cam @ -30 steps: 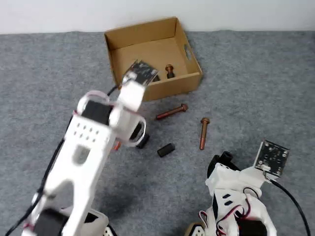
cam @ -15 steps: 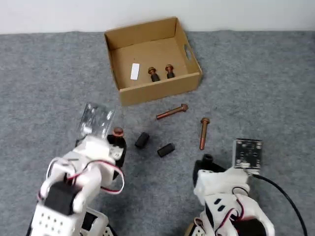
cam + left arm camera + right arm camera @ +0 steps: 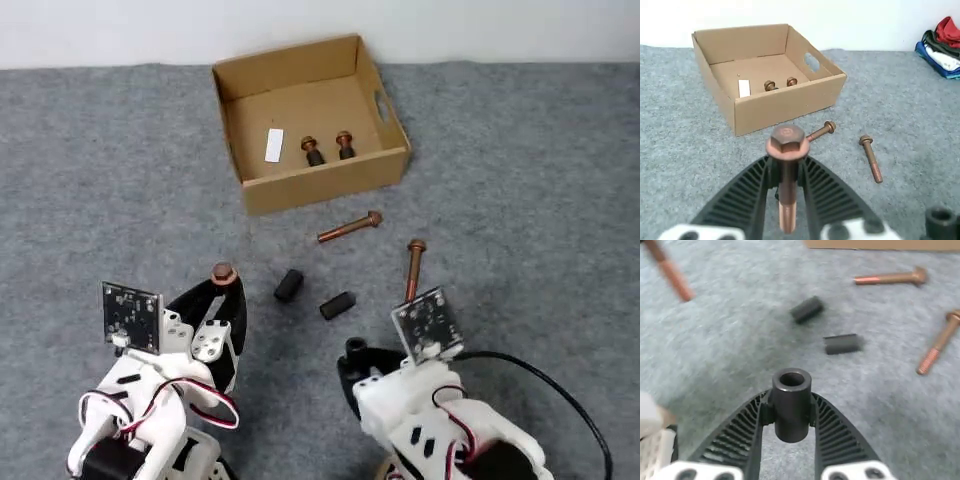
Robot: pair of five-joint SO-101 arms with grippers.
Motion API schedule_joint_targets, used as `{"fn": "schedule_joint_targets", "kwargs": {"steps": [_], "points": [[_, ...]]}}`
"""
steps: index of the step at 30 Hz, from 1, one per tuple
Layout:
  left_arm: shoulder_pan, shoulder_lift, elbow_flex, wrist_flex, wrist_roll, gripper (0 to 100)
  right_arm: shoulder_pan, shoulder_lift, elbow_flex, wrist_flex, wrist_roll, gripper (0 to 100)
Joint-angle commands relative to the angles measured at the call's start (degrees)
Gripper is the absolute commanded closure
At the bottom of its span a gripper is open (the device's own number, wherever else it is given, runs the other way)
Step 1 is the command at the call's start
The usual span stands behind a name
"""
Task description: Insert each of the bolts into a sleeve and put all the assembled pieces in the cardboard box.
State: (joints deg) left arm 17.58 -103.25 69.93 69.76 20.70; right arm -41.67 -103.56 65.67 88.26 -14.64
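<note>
My left gripper [image 3: 222, 292] [image 3: 787, 165] at the front left is shut on a copper bolt [image 3: 222, 272] [image 3: 787, 172], held upright with its head up. At the front centre my right gripper [image 3: 356, 358] [image 3: 791, 402] is shut on a black sleeve [image 3: 355, 348] [image 3: 791, 407], bore upward. Two loose sleeves [image 3: 289, 285] [image 3: 337, 304] and two loose bolts [image 3: 348, 228] [image 3: 412, 270] lie between the arms and the cardboard box [image 3: 325, 182]. In the box stand two sleeved bolts [image 3: 313, 150] [image 3: 345, 145].
A white label [image 3: 274, 145] lies on the box floor. Grey carpet spreads open to the left and right of the box. Some coloured cloth [image 3: 942, 42] is piled far off to the right.
My left arm has drawn back from the box to the front left, bolt still in its grip. My right arm has shifted left with the sleeve.
</note>
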Motion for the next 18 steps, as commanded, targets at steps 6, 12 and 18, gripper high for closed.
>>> {"fn": "schedule_joint_targets", "kwargs": {"steps": [6, 12, 18], "points": [[15.6, -0.3, -6.6, -1.9, 5.4, 99, -5.6, 0.0, -0.2, -1.5, 1.1, 99.0], [21.7, -0.3, -6.6, -2.3, 5.6, 99, -8.7, 0.0, 0.2, -2.2, 1.1, 99.0], [25.0, -0.3, -6.5, -3.2, 5.7, 99, -10.4, 0.1, 1.6, -5.6, 4.7, 99.0]]}}
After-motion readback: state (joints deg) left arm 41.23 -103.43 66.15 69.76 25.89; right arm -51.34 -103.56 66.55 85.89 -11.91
